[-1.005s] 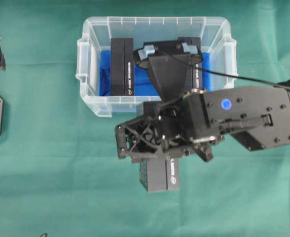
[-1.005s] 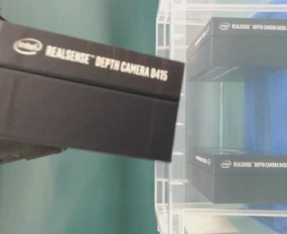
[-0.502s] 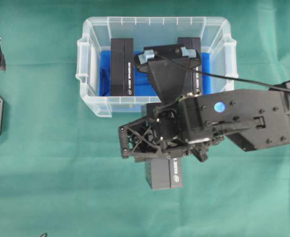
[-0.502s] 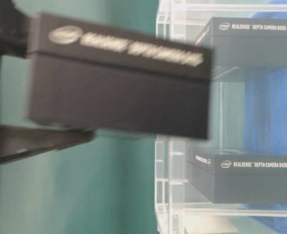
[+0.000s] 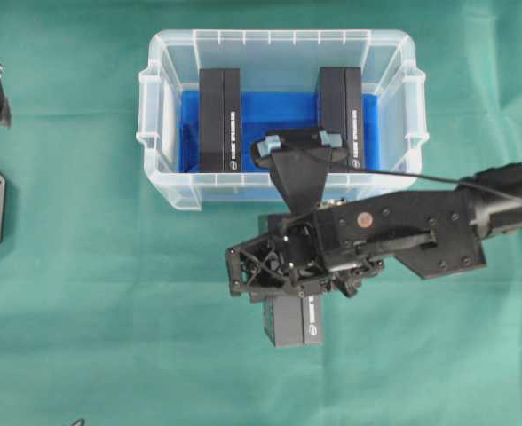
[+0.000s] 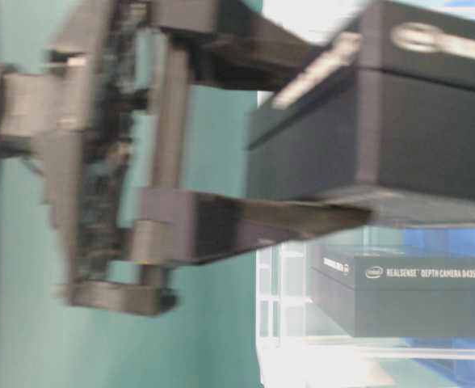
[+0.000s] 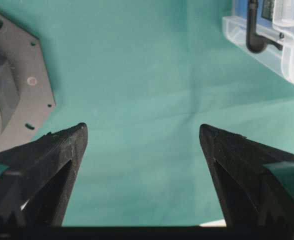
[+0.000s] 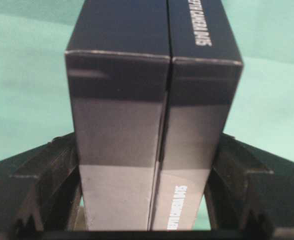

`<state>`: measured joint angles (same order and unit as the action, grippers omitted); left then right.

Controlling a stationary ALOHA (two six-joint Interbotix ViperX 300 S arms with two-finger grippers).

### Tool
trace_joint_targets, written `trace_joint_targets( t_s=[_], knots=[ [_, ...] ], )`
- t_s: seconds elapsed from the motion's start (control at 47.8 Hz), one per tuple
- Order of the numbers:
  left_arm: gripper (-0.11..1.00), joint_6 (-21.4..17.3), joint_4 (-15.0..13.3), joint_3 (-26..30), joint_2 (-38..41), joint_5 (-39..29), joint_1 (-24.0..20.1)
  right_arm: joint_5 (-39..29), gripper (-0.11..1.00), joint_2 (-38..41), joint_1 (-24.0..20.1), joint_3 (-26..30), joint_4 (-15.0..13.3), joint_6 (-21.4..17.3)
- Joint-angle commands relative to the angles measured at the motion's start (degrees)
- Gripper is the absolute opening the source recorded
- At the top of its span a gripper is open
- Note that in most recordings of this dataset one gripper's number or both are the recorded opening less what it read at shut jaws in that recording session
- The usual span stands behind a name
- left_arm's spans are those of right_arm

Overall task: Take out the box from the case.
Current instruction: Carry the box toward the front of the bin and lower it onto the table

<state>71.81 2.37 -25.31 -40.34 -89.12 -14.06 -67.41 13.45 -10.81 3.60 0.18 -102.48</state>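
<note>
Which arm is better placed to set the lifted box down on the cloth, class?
The right. Its gripper already clamps the box outside the case. The left gripper hangs open and empty, off to the side.

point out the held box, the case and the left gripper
held box (image 5: 292, 321), overhead view, on its dark top face below the gripper.
case (image 5: 279, 36), overhead view, on its far clear rim.
left gripper (image 7: 143, 132), left wrist view, midway between the open fingertips.
</note>
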Motion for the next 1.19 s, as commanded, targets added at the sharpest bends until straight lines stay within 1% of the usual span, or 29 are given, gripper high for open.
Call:
trace_joint_targets(
  t_s=[0.0, 0.126, 0.272, 0.419, 0.628, 0.858, 0.879, 0.921, 0.963, 1.005, 1.047, 1.172],
  knots=[
    [0.93, 0.0, 0.1, 0.5, 0.1, 0.2, -0.1, 3.7, 0.68, -1.9, -0.2, -2.2, 0.4, -0.1],
    [0.93, 0.1, 0.1, 0.4, 0.2, 0.2, -0.1, 8.4, 0.68, -1.7, 0.0, -6.0, 1.8, 0.0],
    [0.93, 0.1, 0.1, 0.4, 0.1, 0.2, -0.1, 12.3, 0.68, -1.3, 0.0, -8.3, 2.5, 0.1],
    [0.93, 0.2, 0.1, 0.4, 0.1, 0.4, -0.1, 13.4, 0.68, -1.0, 0.1, -9.2, 2.5, 0.2],
    [0.93, 1.0, 0.1, 0.4, 0.1, 0.9, -0.1, 13.3, 0.68, -0.8, 0.2, -9.2, 2.8, 0.4],
    [0.93, 1.0, 0.1, 0.4, 0.2, 0.9, -0.1, 14.1, 0.68, -0.8, 0.2, -9.3, 3.0, 0.8],
    [0.93, 1.0, 0.1, 0.4, 0.2, 0.9, -0.1, 14.2, 0.70, -0.8, 0.1, -9.3, 3.1, 0.9],
    [0.93, 1.0, 0.1, 0.4, 0.2, 0.9, -0.1, 14.4, 0.79, -0.8, 0.2, -9.3, 3.0, 1.0],
    [0.93, 1.0, 0.1, 0.4, 0.2, 0.9, -0.1, 14.6, 0.87, -0.8, 0.2, -9.3, 3.0, 1.1],
    [0.93, 1.0, 0.1, 0.4, 0.1, 0.9, -0.1, 14.7, 0.92, -0.9, 0.2, -9.3, 2.9, 1.0],
    [0.93, 1.0, 0.1, 0.4, 0.1, 0.9, -0.1, 14.6, 0.93, -0.9, 0.1, -9.2, 2.9, 1.0],
    [0.93, 0.9, 0.1, 0.4, 0.1, 0.9, -0.1, 14.6, 0.92, -0.9, 0.2, -9.3, 2.9, 0.6]
  ],
)
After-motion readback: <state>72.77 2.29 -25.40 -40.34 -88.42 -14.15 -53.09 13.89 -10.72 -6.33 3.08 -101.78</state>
